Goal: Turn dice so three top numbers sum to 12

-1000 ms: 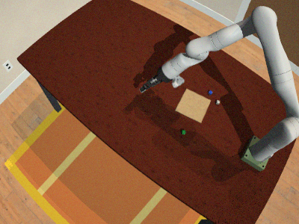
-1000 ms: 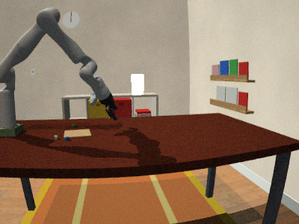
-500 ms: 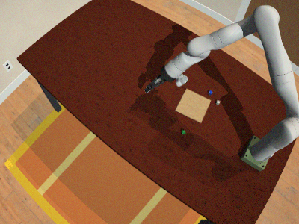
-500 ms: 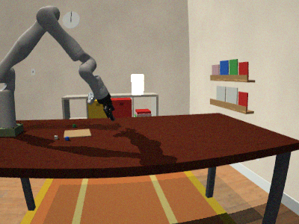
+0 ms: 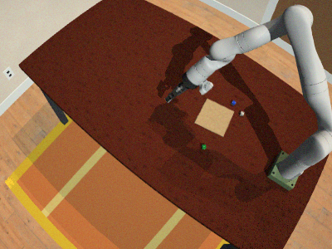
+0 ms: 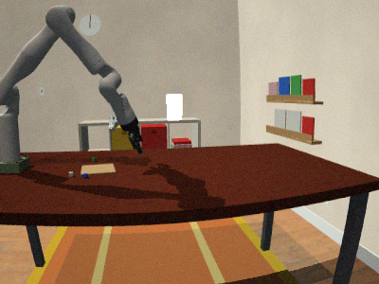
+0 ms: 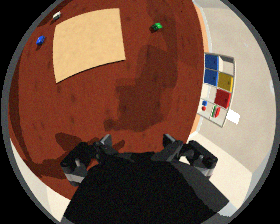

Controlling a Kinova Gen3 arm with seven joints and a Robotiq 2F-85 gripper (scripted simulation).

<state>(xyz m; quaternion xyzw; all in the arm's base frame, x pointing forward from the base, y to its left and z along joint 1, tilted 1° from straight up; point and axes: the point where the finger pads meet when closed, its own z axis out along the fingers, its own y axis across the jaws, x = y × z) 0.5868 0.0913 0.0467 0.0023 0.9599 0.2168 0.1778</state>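
A tan square mat [image 5: 214, 116] lies flat on the dark wooden table; it also shows in the exterior view [image 6: 98, 168] and the wrist view [image 7: 88, 43]. No die is on it. A blue die [image 5: 233, 102] and a white die [image 5: 241, 114] lie on the table beside the mat's far right edge. A green die [image 5: 203, 147] lies on the table off the mat's near side. The dice also show in the wrist view: blue [image 7: 41, 40], white [image 7: 56, 16], green [image 7: 156, 27]. My gripper [image 5: 170, 98] hangs open and empty above the table, left of the mat.
The arm's green base [image 5: 284, 175] stands at the table's right corner. Beyond the table a low shelf holds yellow and red boxes [image 6: 153, 135]. Wall shelves with coloured blocks [image 6: 292, 86] are at the right.
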